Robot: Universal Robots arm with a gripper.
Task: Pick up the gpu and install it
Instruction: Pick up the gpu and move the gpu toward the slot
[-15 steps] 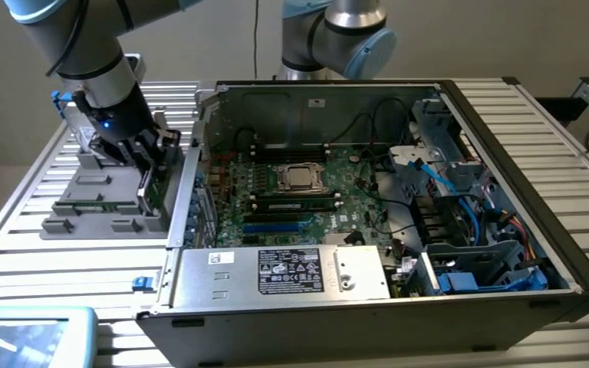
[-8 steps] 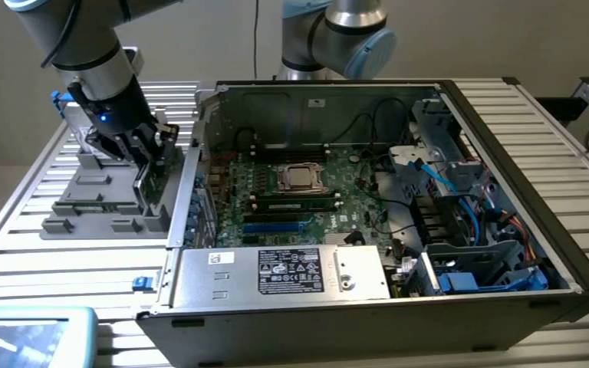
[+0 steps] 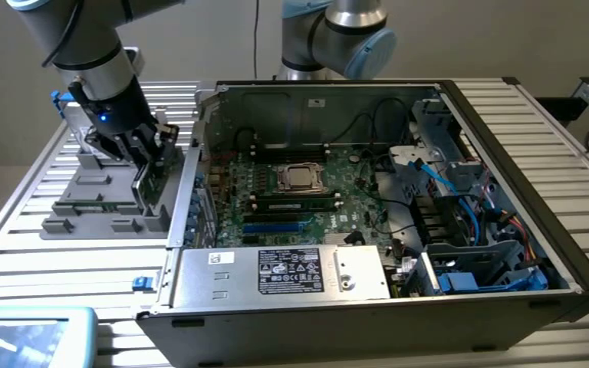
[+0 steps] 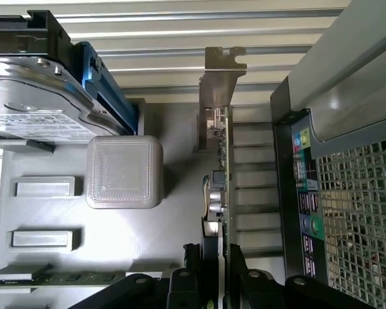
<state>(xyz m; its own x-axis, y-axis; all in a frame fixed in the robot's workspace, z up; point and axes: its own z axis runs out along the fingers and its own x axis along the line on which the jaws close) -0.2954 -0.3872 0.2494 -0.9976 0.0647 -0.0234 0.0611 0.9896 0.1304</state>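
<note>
Between the part-closed fingers (image 4: 237, 264) of the end effector (image 4: 213, 261), the gpu (image 4: 226, 161) is being clamped by one short end, with its green board being seen edge-on and its silver bracket (image 4: 217, 80) being carried at the far end. Beneath it, a grey moulded holder (image 4: 148, 225) is being supported by the slatted counter (image 4: 180, 38); whether the card is being kept clear of that holder cannot be told. On the holder, apart from the card, a raised grey block (image 4: 123, 170) and a hard drive (image 4: 32, 96) with a blue rail are being carried. In the exterior view, the end effector and upright card are being held just beside the open computer case (image 3: 376, 192), at the exterior view's left of it
</note>
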